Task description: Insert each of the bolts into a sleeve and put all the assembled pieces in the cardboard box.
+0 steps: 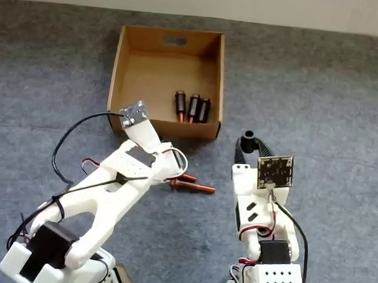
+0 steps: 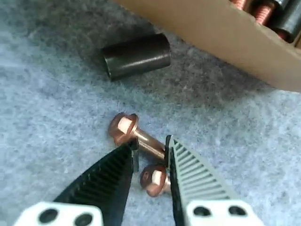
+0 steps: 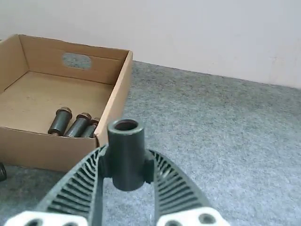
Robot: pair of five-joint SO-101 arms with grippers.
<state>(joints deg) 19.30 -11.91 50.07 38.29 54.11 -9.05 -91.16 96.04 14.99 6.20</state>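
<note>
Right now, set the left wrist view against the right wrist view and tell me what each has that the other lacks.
Left wrist view: the open left gripper over two loose bolts, and a lying sleeve on the carpet beside the cardboard box. Right wrist view: the right gripper shut on an upright sleeve, the box's inside floor, and a pale wall. Both: the cardboard box, assembled pieces inside it, and the grey carpet.

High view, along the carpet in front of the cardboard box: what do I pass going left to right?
left arm → two loose bolts lying on the carpet → sleeve, held upright in the right pincer
</note>
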